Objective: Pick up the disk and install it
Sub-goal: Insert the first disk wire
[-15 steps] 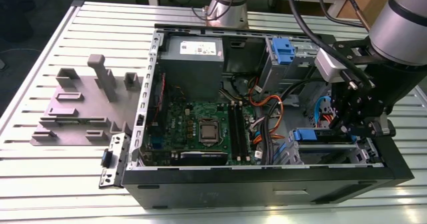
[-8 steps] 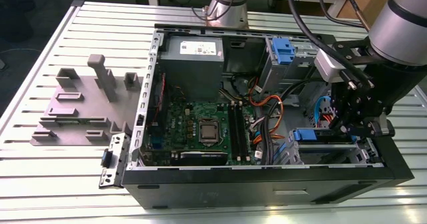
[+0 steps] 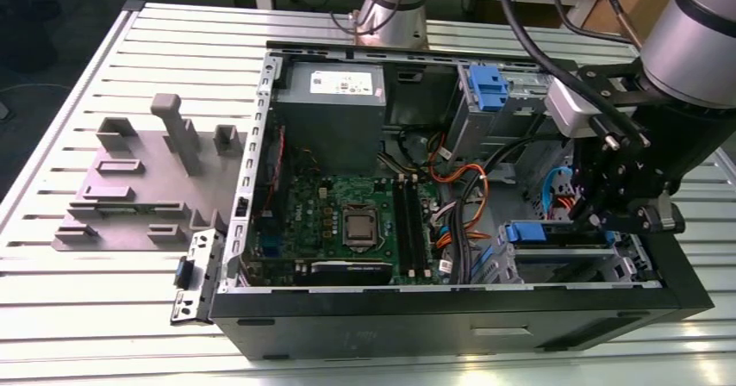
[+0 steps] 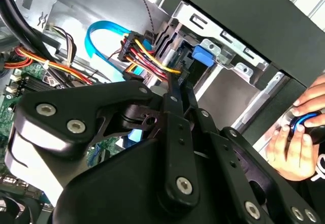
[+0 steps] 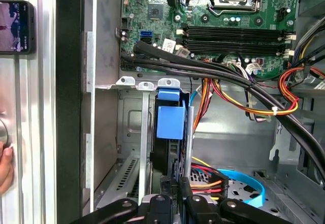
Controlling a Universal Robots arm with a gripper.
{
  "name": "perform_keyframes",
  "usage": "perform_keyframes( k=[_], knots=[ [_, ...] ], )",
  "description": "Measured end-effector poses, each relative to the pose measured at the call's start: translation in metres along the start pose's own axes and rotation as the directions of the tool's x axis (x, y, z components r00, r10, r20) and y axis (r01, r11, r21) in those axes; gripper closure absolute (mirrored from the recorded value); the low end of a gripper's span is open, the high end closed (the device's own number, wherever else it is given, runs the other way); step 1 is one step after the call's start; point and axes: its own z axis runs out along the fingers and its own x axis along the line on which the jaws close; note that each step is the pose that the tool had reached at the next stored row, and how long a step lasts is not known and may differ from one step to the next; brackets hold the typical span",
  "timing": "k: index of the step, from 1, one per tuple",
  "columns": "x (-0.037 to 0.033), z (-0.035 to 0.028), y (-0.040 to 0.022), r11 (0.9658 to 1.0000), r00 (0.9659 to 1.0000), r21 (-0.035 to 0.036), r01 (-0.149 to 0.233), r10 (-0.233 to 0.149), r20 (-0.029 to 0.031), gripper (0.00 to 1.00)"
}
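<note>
- The disk stands edge-up in the metal drive bay at the open computer case's near corner, on the exterior view's right; its blue rail shows there.
- The gripper hangs just above that bay; its fingers are nearly closed.
- Orange, red and yellow cables and a blue ribbon cable crowd beside the bay.
- The green motherboard lies left of it.
- A grey fixture rests on the slatted metal table.
- A person's hand holds something blue outside the case.

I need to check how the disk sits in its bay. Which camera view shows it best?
The first wrist view: the disk stands edge-on in the drive bay, blue rail facing the camera. The exterior view shows its blue end; the second wrist view shows a blue tab behind the gripper.
</note>
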Motion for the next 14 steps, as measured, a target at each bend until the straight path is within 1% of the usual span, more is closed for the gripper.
perform_keyframes(
  k=[1, 2, 3, 4, 5, 6, 7, 8, 14],
  knots=[
    [0.0, -0.0002, 0.0, 1.0, 1.0, 0.0001, 0.0, 0.0, 0.0018, 0.82],
    [0.0, -0.0002, 0.0, 1.0, 1.0, 0.0002, -0.001, 0.001, 0.0093, 0.82],
    [0.0006, -0.0003, 0.0, 1.0, 0.9997, 0.0006, -0.002, 0.002, 0.0227, 0.82],
    [0.0013, -0.0002, 0.0, 1.0, 0.9993, 0.0009, -0.004, 0.004, 0.0379, 0.82],
    [0.0021, -0.0002, 0.0, 1.0, 0.9987, 0.0012, -0.005, 0.005, 0.0507, 0.82],
    [0.0029, -0.0001, 0.0001, 1.0, 0.9983, 0.0015, -0.006, 0.006, 0.0578, 0.82],
    [0.0034, 0.0, 0.0001, 1.0, 0.9982, 0.0015, -0.006, 0.006, 0.0598, 0.82],
    [0.0039, 0.0001, 0.0001, 1.0, 0.9982, 0.0015, -0.006, 0.006, 0.0604, 0.82],
    [0.0064, 0.0021, 0.0004, 1.0, 0.9981, 0.0015, -0.007, 0.006, 0.0613, 0.82]
  ],
)
